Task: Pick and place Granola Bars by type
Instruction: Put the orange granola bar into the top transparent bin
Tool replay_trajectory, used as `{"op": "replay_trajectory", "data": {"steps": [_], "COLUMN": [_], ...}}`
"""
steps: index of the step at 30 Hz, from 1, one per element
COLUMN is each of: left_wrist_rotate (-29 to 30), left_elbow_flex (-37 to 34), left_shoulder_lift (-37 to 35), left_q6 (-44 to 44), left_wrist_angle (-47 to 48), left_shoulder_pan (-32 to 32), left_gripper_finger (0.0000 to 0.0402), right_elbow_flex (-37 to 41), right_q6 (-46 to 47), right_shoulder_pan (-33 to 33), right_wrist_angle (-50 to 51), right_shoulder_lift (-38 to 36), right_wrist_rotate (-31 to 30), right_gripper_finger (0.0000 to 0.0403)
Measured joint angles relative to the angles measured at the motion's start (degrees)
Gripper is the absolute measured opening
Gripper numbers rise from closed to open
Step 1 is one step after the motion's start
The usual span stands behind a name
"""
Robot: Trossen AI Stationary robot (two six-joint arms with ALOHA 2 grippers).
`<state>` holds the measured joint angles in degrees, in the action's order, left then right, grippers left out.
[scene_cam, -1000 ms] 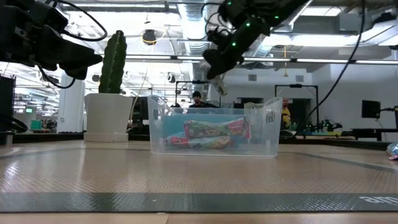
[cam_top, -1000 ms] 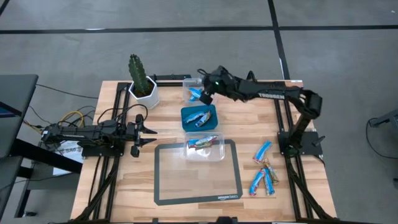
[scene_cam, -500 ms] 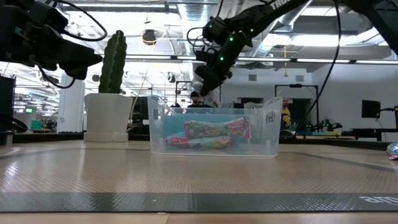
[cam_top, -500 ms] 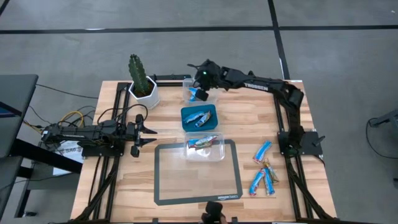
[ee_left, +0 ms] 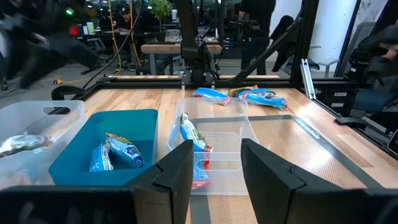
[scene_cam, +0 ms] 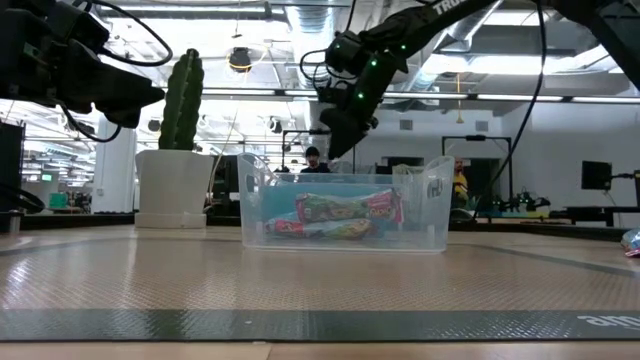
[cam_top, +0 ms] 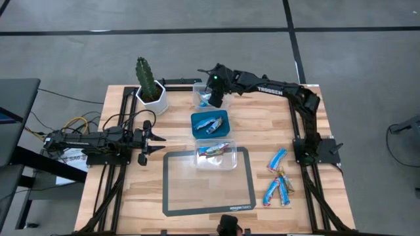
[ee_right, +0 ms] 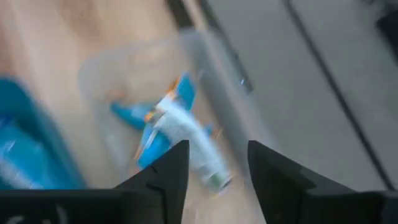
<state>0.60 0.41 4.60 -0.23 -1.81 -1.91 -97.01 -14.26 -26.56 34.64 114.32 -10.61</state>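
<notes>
Right gripper (ee_right: 211, 163) above far clear plastic bin (cam_top: 199, 88), jaws apart, empty; blue-wrapped bar (ee_right: 177, 127) below. Risk: mis-sorting by type.

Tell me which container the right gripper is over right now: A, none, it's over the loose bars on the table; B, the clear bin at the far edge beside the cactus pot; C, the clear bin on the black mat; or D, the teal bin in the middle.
B: in the high view the right gripper hangs over the far clear bin, with blue bars lying below its open fingers.
</notes>
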Motion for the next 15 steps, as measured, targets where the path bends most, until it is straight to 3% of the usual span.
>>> {"op": "replay_trajectory", "data": {"steps": [8,15], "left_wrist_rotate": [0.0,0.0], "left_elbow_flex": [0.0,0.0], "left_shoulder_lift": [0.01,0.0], "left_q6": [-0.02,-0.04], "left_wrist_angle": [0.01,-0.01], "left_shoulder_pan": [0.02,0.0], "left_gripper_finger": [0.0128,0.0128], "right_elbow_flex": [0.11,0.53], "right_q6": [8.93,17.87], "right_shoulder_pan": [3.97,11.74], "right_wrist_angle": [21.23,36.8], "right_shoulder_lift": [-1.71,-3.81], "right_wrist_rotate": [0.26,-0.12], "right_gripper_finger": [0.0173,0.0169]}}
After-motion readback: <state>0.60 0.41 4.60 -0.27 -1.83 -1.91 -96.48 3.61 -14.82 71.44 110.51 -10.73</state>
